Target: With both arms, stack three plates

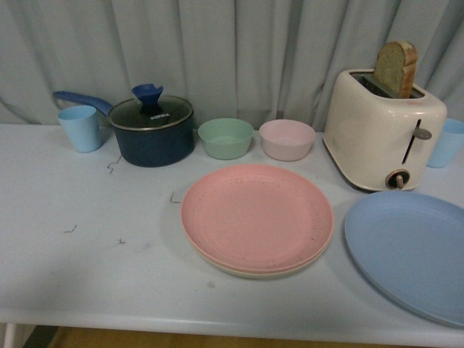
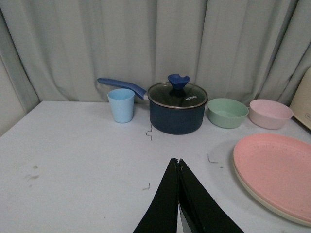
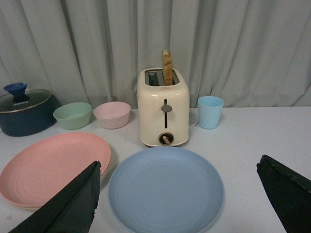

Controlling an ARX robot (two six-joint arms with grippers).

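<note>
Escaping front view, left gripper [image 2: 178, 160] closed

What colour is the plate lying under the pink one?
Cream. Only the rim of the cream plate shows under the pink plate, clearest in the front view.

Front looks down at table [image 1: 87, 275] — low wrist views share pink plate [image 1: 257, 217].

Left gripper [image 2: 178, 161] jaws together; right gripper [image 3: 179, 167] jaws apart.
</note>
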